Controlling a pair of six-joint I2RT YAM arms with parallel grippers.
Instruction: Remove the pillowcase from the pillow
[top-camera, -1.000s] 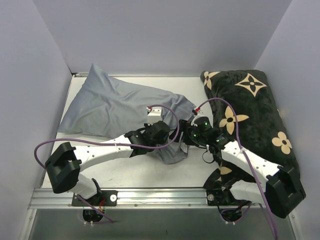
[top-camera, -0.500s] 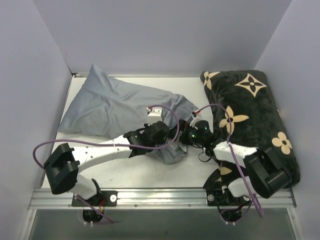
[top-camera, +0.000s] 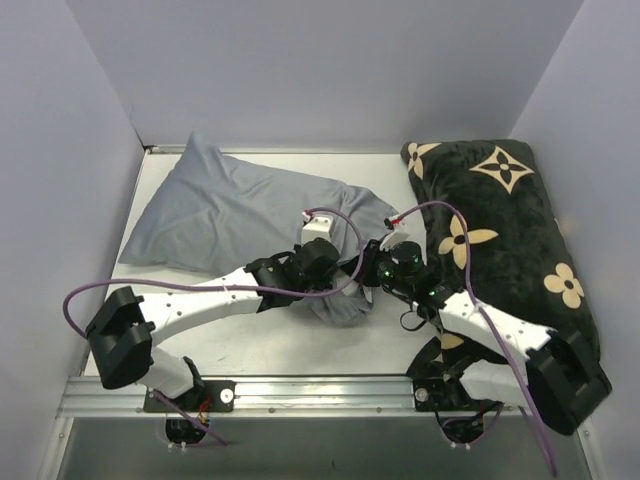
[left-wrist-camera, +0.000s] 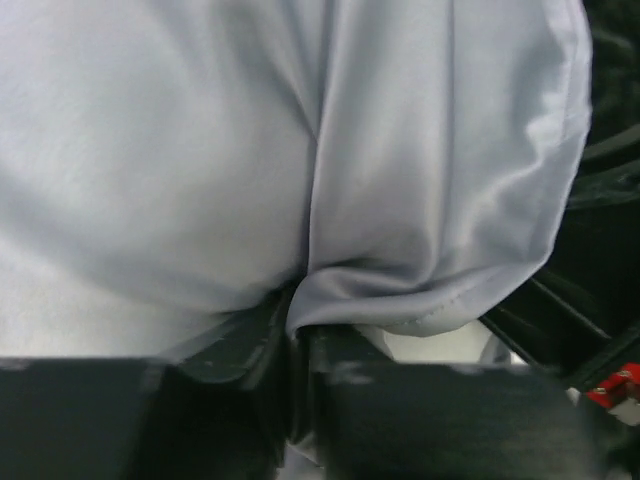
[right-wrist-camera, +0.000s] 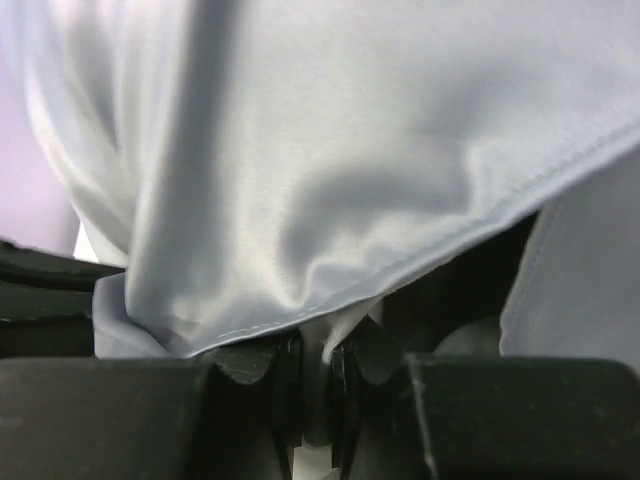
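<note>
Overhead, the grey satin pillowcase (top-camera: 230, 215), plump around its hidden pillow, lay left on the white desk (top-camera: 280, 345); wrist views alone showed the left end effector (left-wrist-camera: 297, 335) and right end effector (right-wrist-camera: 315, 355) pinching its hem.

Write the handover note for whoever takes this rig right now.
Left pincer: shut on a fold of the grey pillowcase near its open end.
Right pincer: shut on the hem there.
Pillow: hidden inside the pillowcase, which stretches from back left to centre.
Black cushion: at right, not part of the job.
Done: both grips set. Left: draw the pillowcase off the pillow.
</note>
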